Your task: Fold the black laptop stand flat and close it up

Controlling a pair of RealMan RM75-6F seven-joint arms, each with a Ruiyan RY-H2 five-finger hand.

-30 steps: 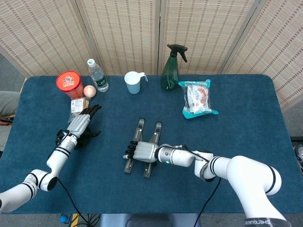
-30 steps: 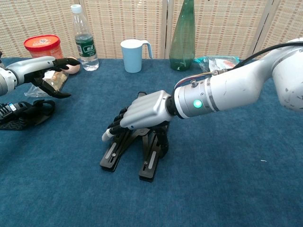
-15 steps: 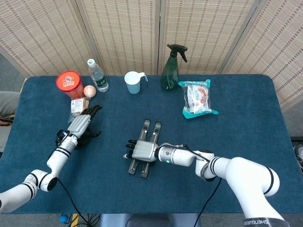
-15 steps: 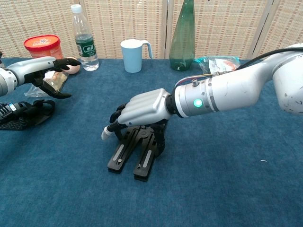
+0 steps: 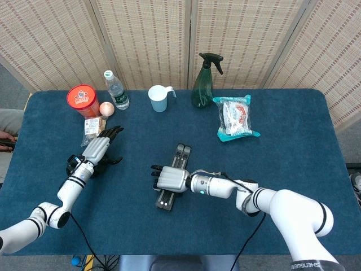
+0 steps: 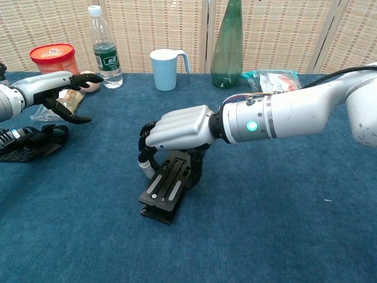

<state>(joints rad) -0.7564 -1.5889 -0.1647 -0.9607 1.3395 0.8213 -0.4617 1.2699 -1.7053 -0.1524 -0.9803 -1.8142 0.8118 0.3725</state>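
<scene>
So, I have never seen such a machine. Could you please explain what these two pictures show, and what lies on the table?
It is a robot with two arms, each ending in a mechanical hand. One picture looks down from its head, the other looks forward from its chest.

The right hand is curled over the black laptop stand, whose two rails lie side by side, close together. The left hand hovers open at the table's left side, holding nothing.

On the blue table also stand a water bottle, a red-lidded tub, a pale blue cup and a green spray bottle. A plastic-wrapped packet lies to the right, and a small wrapped snack near the tub.
</scene>
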